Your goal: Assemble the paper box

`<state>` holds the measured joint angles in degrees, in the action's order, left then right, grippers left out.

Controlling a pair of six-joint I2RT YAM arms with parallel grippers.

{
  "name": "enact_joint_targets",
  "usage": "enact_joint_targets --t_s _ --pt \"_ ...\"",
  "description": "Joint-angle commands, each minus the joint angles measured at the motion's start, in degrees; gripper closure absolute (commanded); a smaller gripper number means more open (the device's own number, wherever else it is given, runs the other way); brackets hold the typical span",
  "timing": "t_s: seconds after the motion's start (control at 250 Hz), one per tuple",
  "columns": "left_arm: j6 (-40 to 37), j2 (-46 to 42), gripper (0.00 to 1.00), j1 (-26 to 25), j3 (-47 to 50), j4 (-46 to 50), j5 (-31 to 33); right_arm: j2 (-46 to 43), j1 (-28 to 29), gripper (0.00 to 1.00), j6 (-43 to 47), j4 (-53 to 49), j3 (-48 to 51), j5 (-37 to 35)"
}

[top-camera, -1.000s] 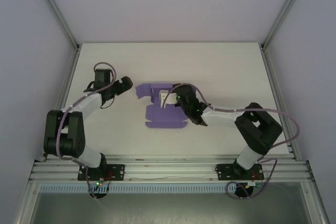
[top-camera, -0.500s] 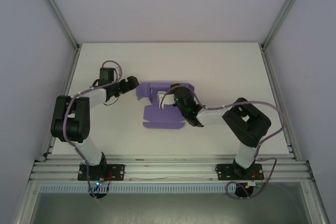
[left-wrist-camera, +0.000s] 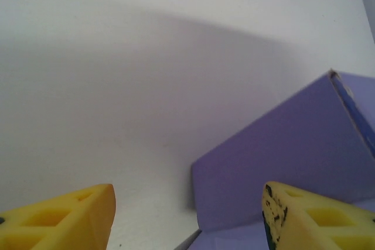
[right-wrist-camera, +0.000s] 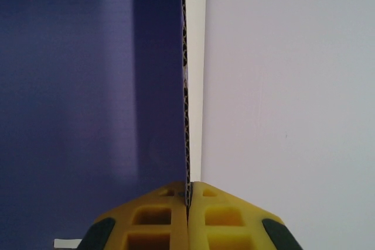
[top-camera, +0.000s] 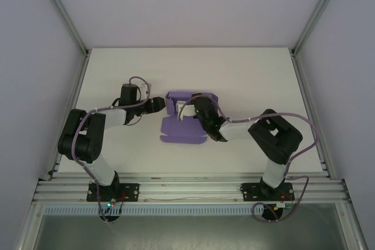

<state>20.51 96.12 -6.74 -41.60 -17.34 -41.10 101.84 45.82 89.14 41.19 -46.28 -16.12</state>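
Near the middle of the white table (top-camera: 252,80), between my two arms, lies the purple paper box (top-camera: 183,132). It is only half made: its near part lies flat on the surface and its far part is folded up into low walls.

My right pincer (right-wrist-camera: 188,194) is clenched on the top edge of one upright wall. In the wrist view its yellow pads (right-wrist-camera: 158,215) meet on the thin fluted edge, with the card running straight away from them.

My left pincer (left-wrist-camera: 188,203) is released, its pads apart and gripping nothing. A slanted purple panel (left-wrist-camera: 281,150) stands just ahead, nearer the right-hand pad, and I cannot tell whether that pad touches it. From above, this pincer sits at the box's far left corner.

I judge the card to be very light, and stiff across each panel thanks to its fluting. It should give way readily at the scored folds. A hard pinch would likely crush the flutes or leave a dent. With so little weight the sheet would probably slide on the smooth table if pushed from one side only.

The best hold, I think, is on a free edge of a panel, pads flat on both faces and close to a fold. The other pincer can then brace the neighbouring wall rather than shove it.
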Motion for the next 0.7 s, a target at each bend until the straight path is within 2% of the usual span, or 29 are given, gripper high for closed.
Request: enact_joint_targets --t_s 0.0,0.144,0.288,0.416,0.528,0.696 --pt "-2.98 -1.48 0.34 -0.84 1.22 -6.00 -3.10 -1.38 0.32 1.00 -1.27 -0.66 0.40 -0.68" --pt "-4.68 -1.11 0.40 -3.10 -0.04 -5.60 -1.83 -1.65 0.32 1.00 -1.94 -1.45 0.32 -0.98" --pt "-5.30 -2.33 0.40 -5.05 0.99 -7.50 0.99 -1.82 0.31 1.00 -2.22 -1.44 0.66 -1.54" --pt "-7.37 -2.95 0.41 -7.02 -0.08 -4.57 5.68 -1.95 0.32 1.00 -2.89 -1.54 1.07 -1.71" --pt "-9.18 -3.30 0.42 -8.95 -0.38 -3.29 6.92 -1.91 0.28 1.00 -3.52 -2.08 0.97 -2.08" --pt "-8.77 -3.72 0.45 -9.21 0.51 -1.90 8.85 -2.00 0.32 1.00 -3.84 -1.54 1.41 -2.57"
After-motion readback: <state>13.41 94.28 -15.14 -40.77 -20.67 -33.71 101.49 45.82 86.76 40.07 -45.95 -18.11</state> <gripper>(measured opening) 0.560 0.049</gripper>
